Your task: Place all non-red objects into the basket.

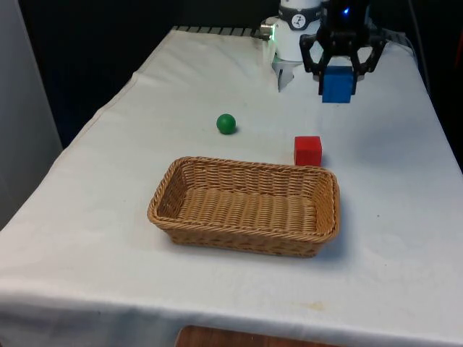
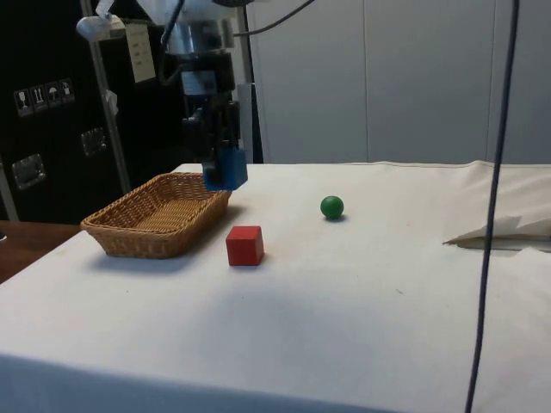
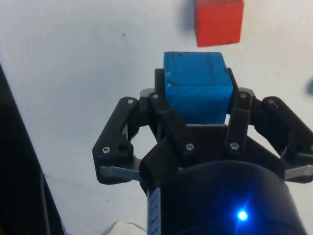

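- Gripper (image 1: 338, 76): hangs above the far part of the table, well clear of the cloth. The 2 fingers are clamped on the blue cube (image 1: 337, 84), which sits between them and projects below the fingertips. The wrist view confirms the grasp: the cube (image 3: 196, 86) is pinched on 2 opposite faces, with no gap visible at either side.
- Blue cube: airborne, touching nothing but the fingers. From the side view it (image 2: 225, 169) hangs well above the height of the basket rim.
- Basket (image 1: 168, 185): wicker, rectangular, nothing visible in it. Its long axis runs across the front view, left to right. It stands nearer the front camera than the gripper.
- Red cube (image 1: 307, 150): rests on the cloth just beyond the basket's far rim, toward the front view's right. It lies directly between the gripper and the basket. It is red and is to be left where it is.
- Green ball (image 1: 226, 123): on the cloth, beyond the basket, toward the front view's left of the red cube, well apart from the gripper. It is not yet in the basket.
- Key relation: the basket lies from the held cube toward the front camera and toward the front view's left. In my judgement, the carry must pass over the red cube and the far rim, so present height should be kept until the cube is over the basket floor.
- Status: 1 of 2 non-red items is in hand; 0 are deposited.
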Robot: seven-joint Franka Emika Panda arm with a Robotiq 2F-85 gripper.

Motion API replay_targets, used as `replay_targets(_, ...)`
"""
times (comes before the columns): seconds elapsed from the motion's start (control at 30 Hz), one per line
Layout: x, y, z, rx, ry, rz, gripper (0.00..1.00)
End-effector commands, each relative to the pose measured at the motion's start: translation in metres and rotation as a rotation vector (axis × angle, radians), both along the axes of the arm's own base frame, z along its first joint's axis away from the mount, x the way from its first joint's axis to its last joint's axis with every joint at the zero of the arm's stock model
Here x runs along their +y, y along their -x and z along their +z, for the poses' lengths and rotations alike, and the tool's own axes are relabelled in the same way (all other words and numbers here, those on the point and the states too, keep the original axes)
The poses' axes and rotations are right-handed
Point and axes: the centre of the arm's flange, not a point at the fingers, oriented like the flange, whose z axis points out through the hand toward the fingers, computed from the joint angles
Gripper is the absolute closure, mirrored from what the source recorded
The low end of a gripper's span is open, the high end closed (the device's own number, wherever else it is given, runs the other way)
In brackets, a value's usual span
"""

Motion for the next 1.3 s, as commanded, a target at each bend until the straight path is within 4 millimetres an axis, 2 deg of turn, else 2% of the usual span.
replay_targets(0.0,-0.002,-0.003,0.0,0.001,0.002,0.001,0.98)
replay_targets(0.03,-0.008,-0.013,-0.001,0.012,-0.001,0.001,0.98)
replay_targets(0.47,-0.031,-0.058,-0.011,0.012,0.022,0.0,0.98)
replay_targets(0.63,-0.038,-0.068,-0.013,0.0,0.042,-0.002,0.98)
replay_targets(0.8,-0.054,-0.084,-0.018,0.005,0.033,-0.002,0.98)
replay_targets(1.13,-0.077,-0.103,-0.029,-0.008,0.037,-0.005,0.98)
replay_targets(1.17,-0.074,-0.1,-0.026,-0.013,0.046,-0.006,0.98)
replay_targets(1.27,-0.082,-0.114,-0.035,-0.014,0.038,-0.005,0.98)
